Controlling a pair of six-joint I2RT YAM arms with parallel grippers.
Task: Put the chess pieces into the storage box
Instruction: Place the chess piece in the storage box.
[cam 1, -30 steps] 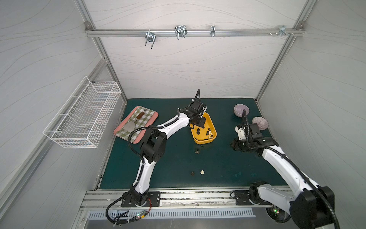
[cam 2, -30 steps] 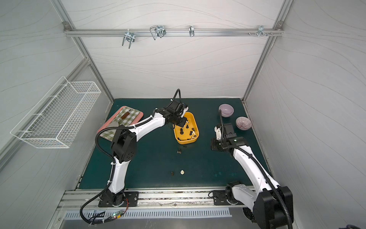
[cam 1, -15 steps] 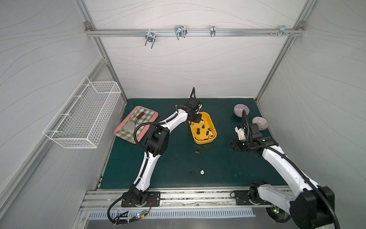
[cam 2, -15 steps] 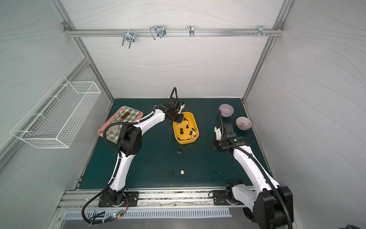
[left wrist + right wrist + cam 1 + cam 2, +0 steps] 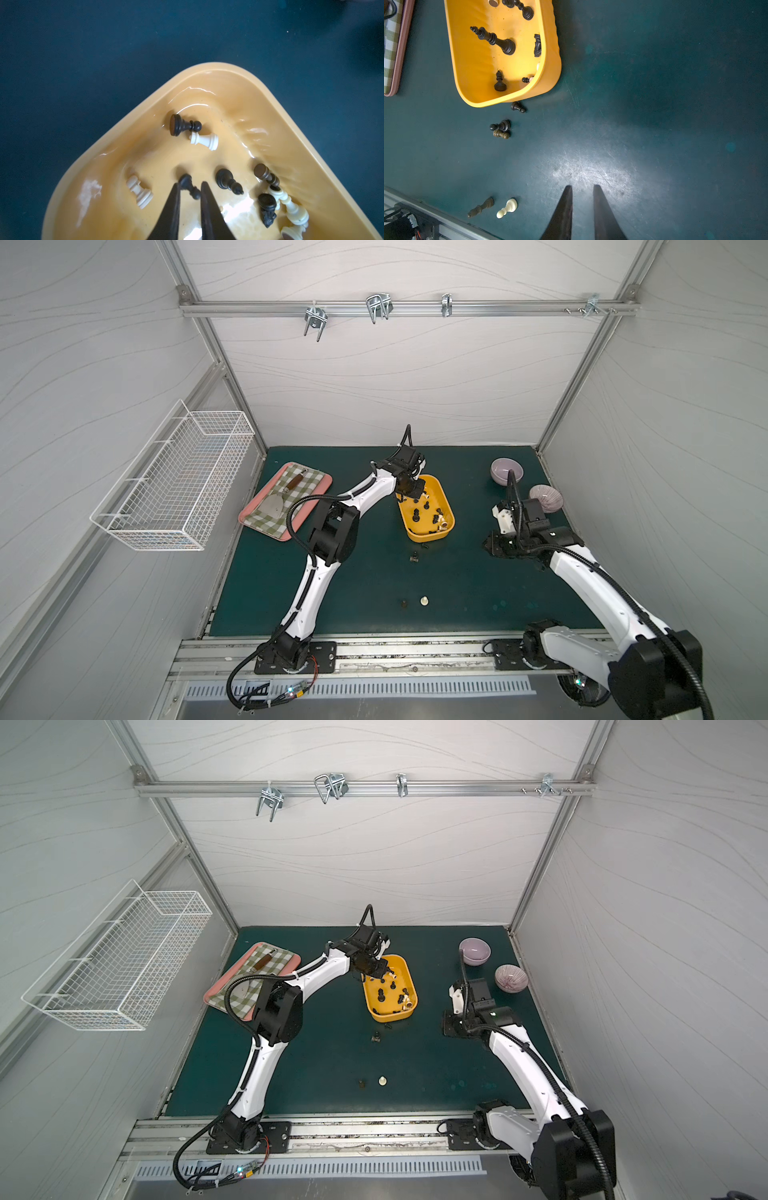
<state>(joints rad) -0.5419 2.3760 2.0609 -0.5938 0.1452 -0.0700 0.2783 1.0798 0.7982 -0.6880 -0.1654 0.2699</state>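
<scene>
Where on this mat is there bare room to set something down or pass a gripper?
Free: the wide mat between the yellow box and the right gripper, and the band between three dark pieces by the box and the pair near the front rail. Crowded: inside the box, under the left gripper.

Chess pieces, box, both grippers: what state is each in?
storage box, upright, chess pieces lying inside.
loose chess pieces, five outside the box, not yet stored.
left gripper, over the box, jaws slightly apart about a black piece; grip unclear.
right gripper, narrowly open, empty.
</scene>
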